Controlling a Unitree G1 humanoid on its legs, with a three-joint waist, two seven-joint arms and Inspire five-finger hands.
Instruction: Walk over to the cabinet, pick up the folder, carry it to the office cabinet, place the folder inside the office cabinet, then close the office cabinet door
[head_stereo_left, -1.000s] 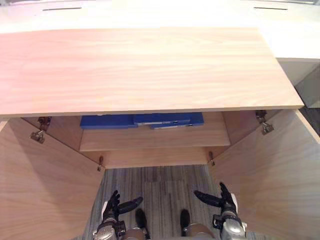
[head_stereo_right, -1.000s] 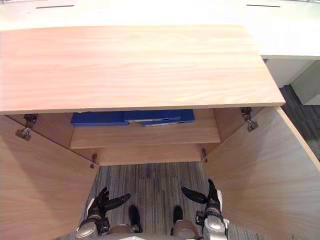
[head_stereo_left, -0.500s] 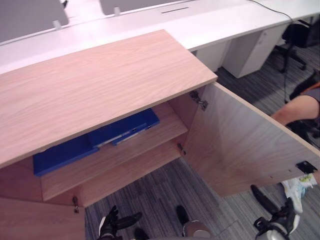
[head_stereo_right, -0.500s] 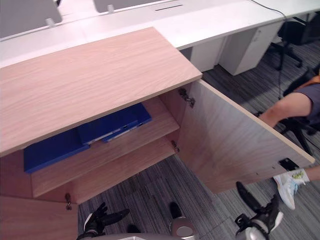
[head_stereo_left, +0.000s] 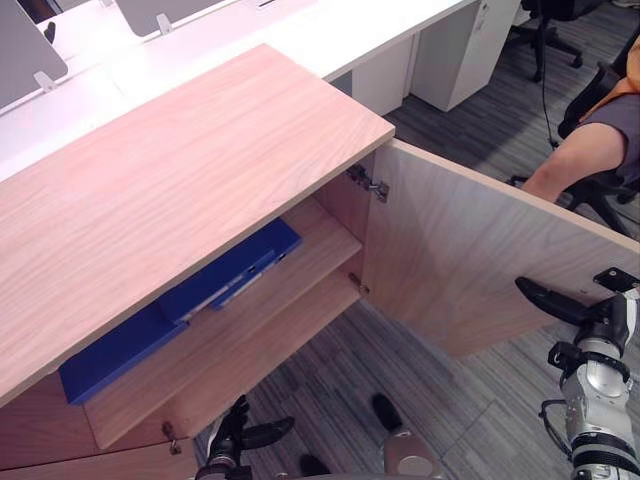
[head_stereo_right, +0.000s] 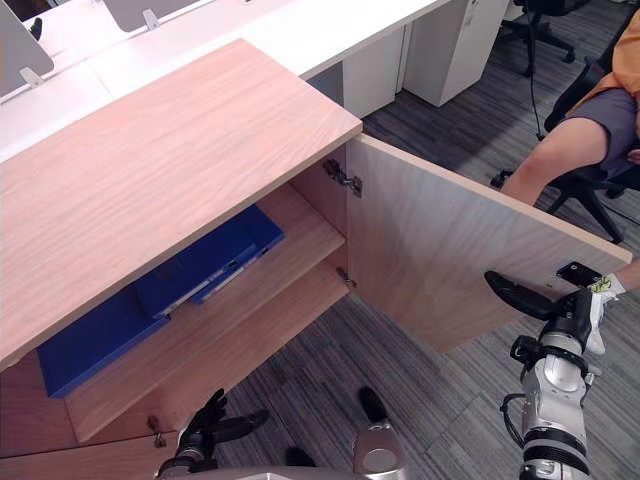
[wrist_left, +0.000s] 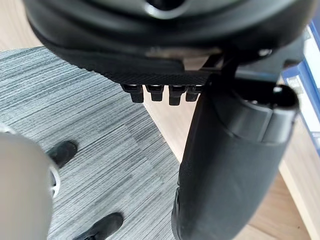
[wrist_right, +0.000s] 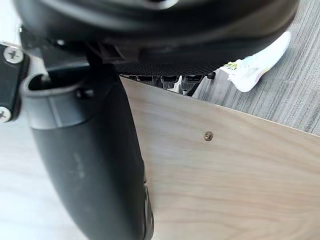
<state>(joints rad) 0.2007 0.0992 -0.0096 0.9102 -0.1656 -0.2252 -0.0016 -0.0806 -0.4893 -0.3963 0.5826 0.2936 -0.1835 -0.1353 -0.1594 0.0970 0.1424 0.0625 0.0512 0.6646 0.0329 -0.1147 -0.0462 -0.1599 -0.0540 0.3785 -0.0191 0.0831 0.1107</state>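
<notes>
At cabinet (head_stereo_left: 180, 190), right side: the head camera had panned further right than 0.5 s earlier, so the whole picture shifted; the cabinet itself hadn't moved.

- blue folders (head_stereo_left: 228, 272) lay flat on the upper shelf (head_stereo_left: 300, 265) under the top board, same spot as before. Neither hand had one.
- right door (head_stereo_left: 470, 270) stood wide open, as it did 0.5 s earlier.
- right hand (head_stereo_left: 592, 318) was the real change. It had been low, below the door's bottom corner; it had since come up level with the door's outer edge. Thumb was stretched out straight across the door's inner face and spread well away from the fingers (wrist_right: 170, 79), which sat past the door's edge in the right wrist view. Nothing was clamped. Couldn't tell whether the thumb actually touched the panel.
- left hand (head_stereo_left: 238, 436) stayed down near the carpet (head_stereo_left: 400, 340) in front of the lower shelf, fingers relaxed and apart, thumb out, empty.
- person (head_stereo_left: 580, 150) sat on a chair beyond the open door, one white shoe (wrist_right: 255, 65) on the floor just past the door's edge.
- white desk (head_stereo_left: 330, 30) ran behind the cabinet.
</notes>
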